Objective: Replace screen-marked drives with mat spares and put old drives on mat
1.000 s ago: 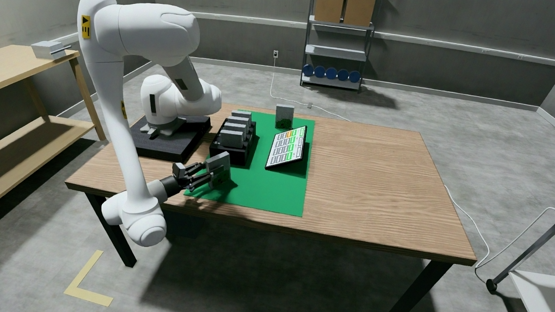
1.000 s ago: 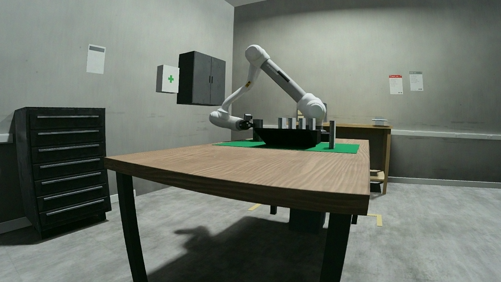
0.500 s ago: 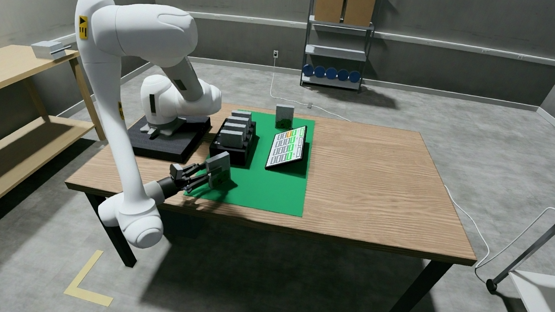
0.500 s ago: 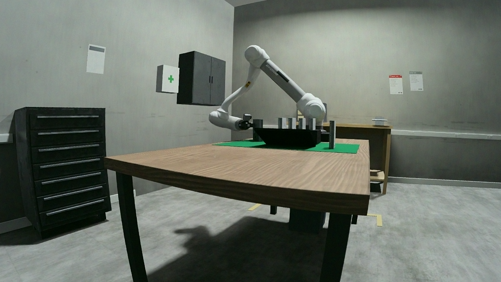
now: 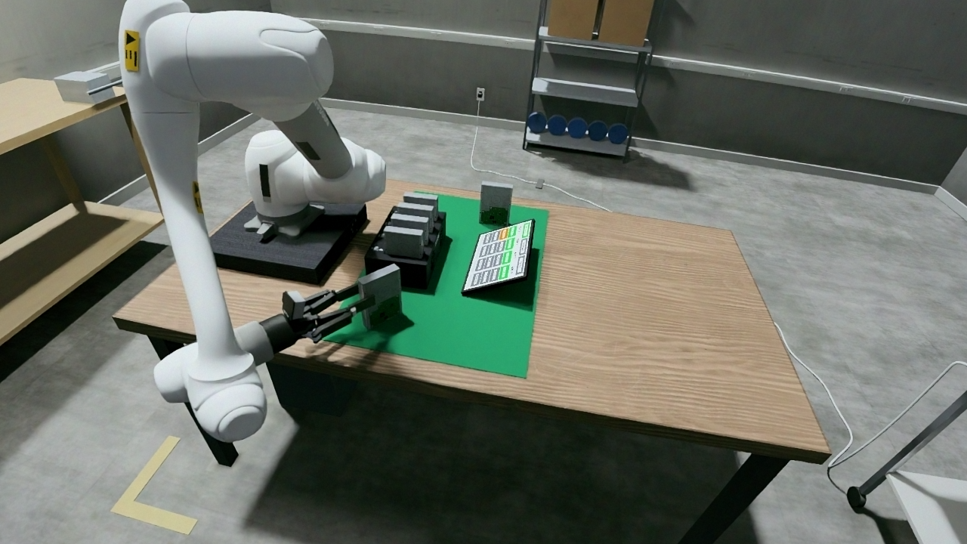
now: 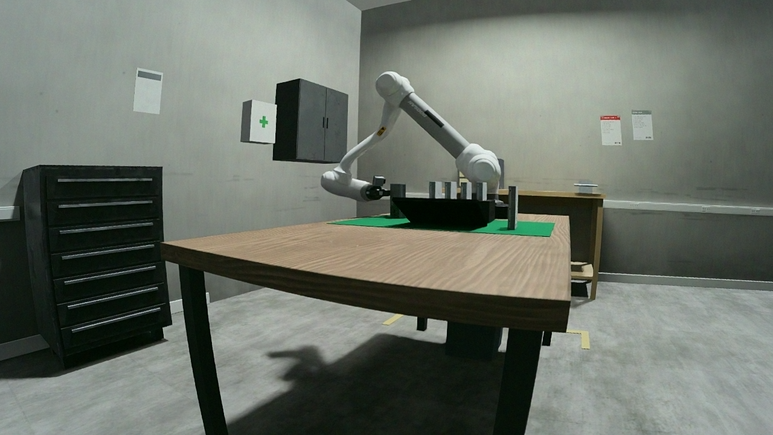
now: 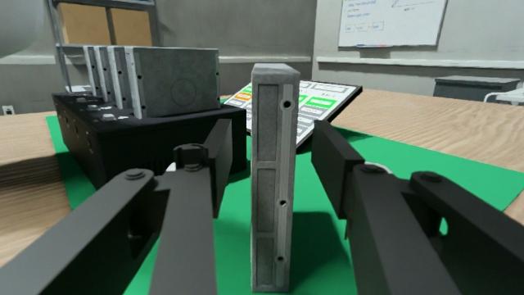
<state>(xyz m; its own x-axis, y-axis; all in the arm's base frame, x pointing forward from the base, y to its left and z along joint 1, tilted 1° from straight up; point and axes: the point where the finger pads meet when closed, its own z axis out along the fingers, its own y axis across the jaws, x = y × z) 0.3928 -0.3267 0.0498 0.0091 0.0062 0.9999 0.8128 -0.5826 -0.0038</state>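
Wood-grained bench [image 5: 649,304] [image 6: 378,259] [image 7: 430,119] | claw [image 5: 366,303] [image 6: 390,193] [image 7: 272,140] parted, touching neither side | grey slab-shaped drive [image 5: 381,296] [image 6: 397,201] [image 7: 271,180] between

Metal shelf [image 5: 585,91] with cartons [image 5: 572,19] [image 7: 85,24] above blue rolls [image 5: 576,127], black drawer cabinet [image 6: 108,254] by the wall, dark wall cupboard [image 6: 323,123] beside a white box [image 6: 263,122] with green cross, whiteboard [image 7: 390,22] with writing, yellow floor marks [image 5: 145,485].

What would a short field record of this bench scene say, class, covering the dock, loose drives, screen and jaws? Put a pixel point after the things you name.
dock: black box [image 5: 420,272] [image 7: 172,137], four drives upright in it
loose drives: two, both upright on the green mat [image 5: 466,338] [image 6: 535,229] [image 7: 409,160]
screen: tilted panel [image 5: 500,257] [image 6: 448,212] [image 7: 323,100], one orange mark among green and grey
jaws: open, either side of the nearer loose drive [image 5: 381,298] [image 6: 398,200] [image 7: 272,176], gap on both sides
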